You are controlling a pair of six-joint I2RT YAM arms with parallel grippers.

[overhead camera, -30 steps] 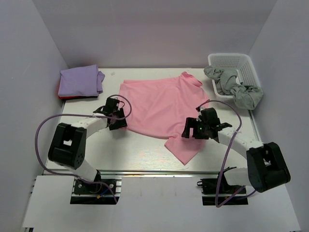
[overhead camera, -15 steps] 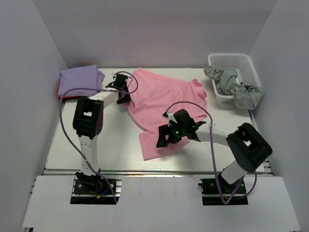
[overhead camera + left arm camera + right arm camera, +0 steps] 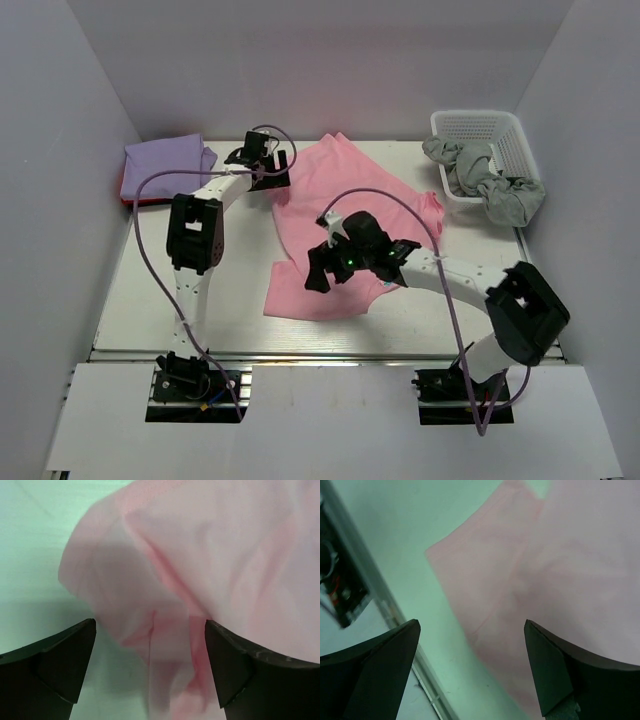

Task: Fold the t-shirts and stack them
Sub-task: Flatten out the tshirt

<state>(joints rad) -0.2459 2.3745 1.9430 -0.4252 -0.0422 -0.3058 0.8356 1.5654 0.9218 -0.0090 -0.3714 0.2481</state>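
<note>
The pink t-shirt [image 3: 300,290] is soft, matt cloth, faintly creased, and so is the lavender t-shirt [image 3: 165,168]. The basket [image 3: 480,125] is white plastic lattice holding rumpled grey cloth [image 3: 490,185]. The desk [image 3: 235,300] looks smooth and matt.

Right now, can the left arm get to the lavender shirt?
Probably yes. The left gripper is open at the pink shirt's edge, close to the lavender shirt, with only bare table between them.

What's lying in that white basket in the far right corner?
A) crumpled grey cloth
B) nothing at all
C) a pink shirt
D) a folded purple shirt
A: crumpled grey cloth lies in the white basket and spills over its edge.
</note>
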